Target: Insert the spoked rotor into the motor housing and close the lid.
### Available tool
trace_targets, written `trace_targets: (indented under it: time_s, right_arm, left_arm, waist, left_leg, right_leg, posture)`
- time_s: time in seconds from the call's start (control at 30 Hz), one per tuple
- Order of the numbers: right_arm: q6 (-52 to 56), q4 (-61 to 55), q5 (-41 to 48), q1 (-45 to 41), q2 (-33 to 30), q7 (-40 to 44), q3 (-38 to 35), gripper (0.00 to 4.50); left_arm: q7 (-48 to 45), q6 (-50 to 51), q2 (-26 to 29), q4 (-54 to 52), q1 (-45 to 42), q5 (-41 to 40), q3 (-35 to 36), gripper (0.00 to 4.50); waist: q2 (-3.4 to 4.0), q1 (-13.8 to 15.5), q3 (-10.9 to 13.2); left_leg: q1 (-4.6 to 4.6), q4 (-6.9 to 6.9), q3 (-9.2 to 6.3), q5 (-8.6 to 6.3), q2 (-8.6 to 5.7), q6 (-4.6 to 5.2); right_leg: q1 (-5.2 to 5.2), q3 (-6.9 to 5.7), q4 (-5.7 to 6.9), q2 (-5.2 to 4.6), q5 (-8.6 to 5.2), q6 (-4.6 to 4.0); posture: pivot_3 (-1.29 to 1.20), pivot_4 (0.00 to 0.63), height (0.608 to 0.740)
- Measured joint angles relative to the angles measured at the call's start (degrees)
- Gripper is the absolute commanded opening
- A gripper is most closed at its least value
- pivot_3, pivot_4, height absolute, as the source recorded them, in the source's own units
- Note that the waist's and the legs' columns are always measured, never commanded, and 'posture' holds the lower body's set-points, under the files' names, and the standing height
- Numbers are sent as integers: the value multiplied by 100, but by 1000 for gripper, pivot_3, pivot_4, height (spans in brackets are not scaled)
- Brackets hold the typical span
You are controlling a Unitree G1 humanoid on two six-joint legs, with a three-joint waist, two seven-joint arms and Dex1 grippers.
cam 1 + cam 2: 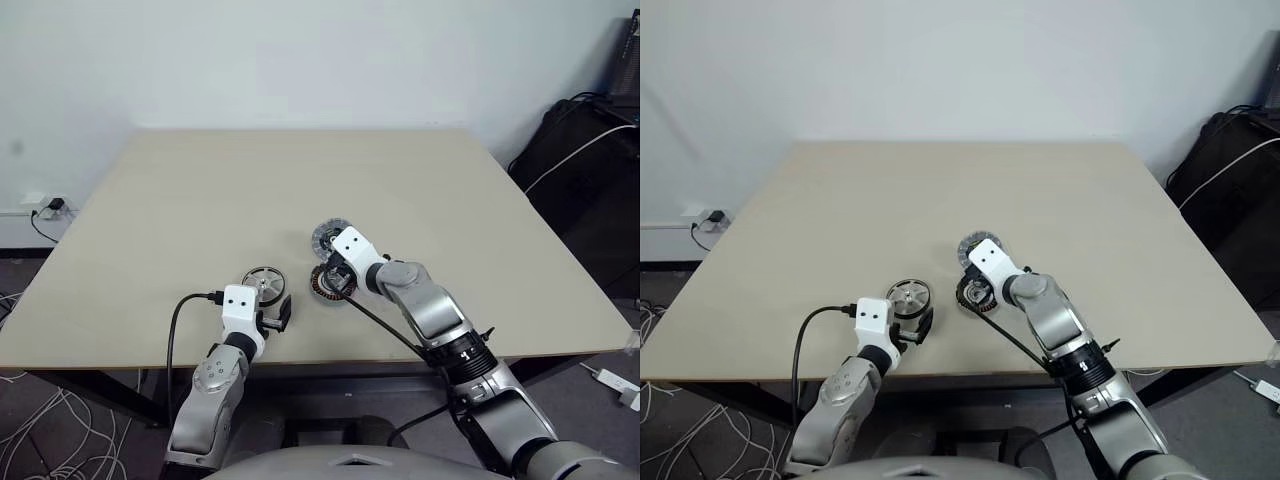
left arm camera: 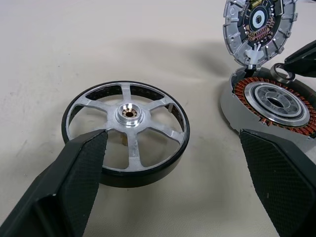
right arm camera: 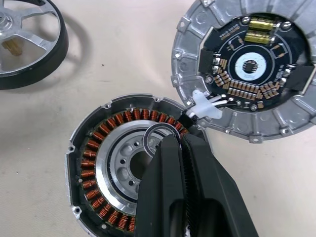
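Small ring (image 3: 157, 138) over motor housing (image 3: 106, 163), lid (image 3: 247, 69) touching, spoked rotor (image 2: 126, 133) near

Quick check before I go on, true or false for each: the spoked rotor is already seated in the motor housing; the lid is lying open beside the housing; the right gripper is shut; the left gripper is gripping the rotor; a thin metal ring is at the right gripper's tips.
1. The spoked rotor is seated in the motor housing. False: it lies on the table, apart from the housing.
2. The lid lies open beside the housing, circuit side up. True.
3. The right gripper is shut. True.
4. The left gripper grips the rotor. False: it is open, fingers not clamping the rotor.
5. A thin metal ring sits at the right gripper's tips. True.
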Motion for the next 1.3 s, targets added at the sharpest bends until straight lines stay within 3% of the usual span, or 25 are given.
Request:
trace_targets:
  time_s: [0.33,1.3]
  right_arm:
    - [36,12,4,13,-223,262,220,14]
    - [-100,508,20,-150,-113,251,261,14]
  left_arm:
    - [22,-2,-1,0,111,0,8,4500]
    - [69,-2,-7,0,123,-1,13,4500]
  waist:
    - [0,-1,0]
    - [2,-4,-2]
  left_leg:
    - [0,0,0,0,1,0]
    - [2,0,0,0,0,0]
  right_leg:
    - [0,-1,1,0,0,0]
    - [1,0,4,-1,1,-1]
  posture:
    - [0,0,740]
    - [0,0,740]
